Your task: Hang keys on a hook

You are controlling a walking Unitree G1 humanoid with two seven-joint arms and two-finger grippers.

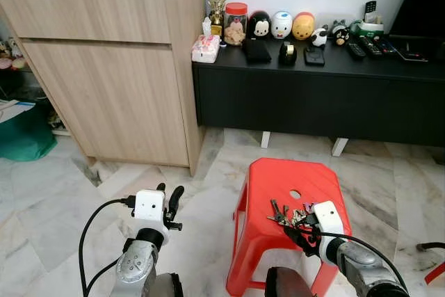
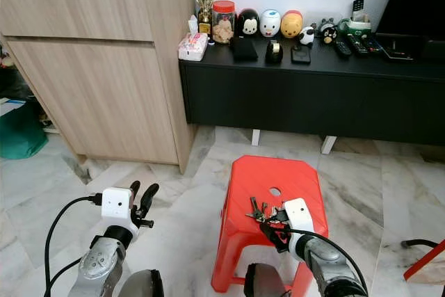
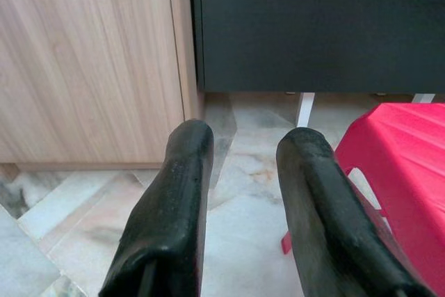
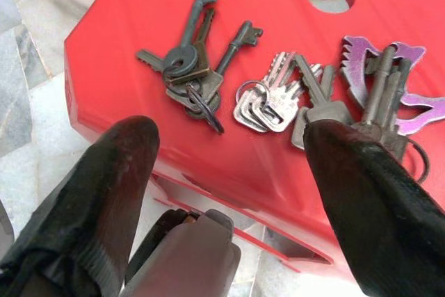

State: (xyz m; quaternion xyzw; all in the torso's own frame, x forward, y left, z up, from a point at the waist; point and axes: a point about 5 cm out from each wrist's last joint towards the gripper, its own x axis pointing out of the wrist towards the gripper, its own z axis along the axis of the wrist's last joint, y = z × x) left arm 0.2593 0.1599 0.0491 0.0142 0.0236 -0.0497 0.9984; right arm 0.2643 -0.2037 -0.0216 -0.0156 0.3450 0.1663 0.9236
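While my head camera looks down over a marble floor point(image 1: 55, 199), I see the keys point(image 4: 278, 99) lying in a loose bunch on the seat of a red plastic stool point(image 1: 278, 179), near its front edge and just below the round hole point(image 1: 295, 193) in the seat. From the right wrist I can make out several bunches: dark old-style keys on a ring, a cluster of silver keys beside them, and a purple fob point(image 4: 417, 102) at the far side.

My right gripper point(image 4: 229, 165) sits at the stool's front edge with its two black fingers spread wide; one finger hangs off the edge of the seat, the other lies over the silver keys next to the purple fob. Nothing is clamped between them, so it is released, not grasping.

My left gripper point(image 1: 169, 203) is raised over the floor to the left of the stool, well apart from the keys. Its fingers point(image 3: 174, 206) stand parted with a gap between them and hold nothing; past them I see the floor and the corner of the stool.

Ahead stands a light wooden cabinet point(image 1: 104, 67) on the left and, beside it, a low black TV console point(image 1: 313, 102). On the console top are a trophy point(image 1: 217, 5), a jar with a red lid point(image 1: 236, 23), a row of round cartoon figures point(image 1: 281, 26), a tissue pack point(image 1: 206, 49) and remote controls point(image 1: 368, 48). A green bag point(image 1: 24, 133) sits on the floor at the far left.
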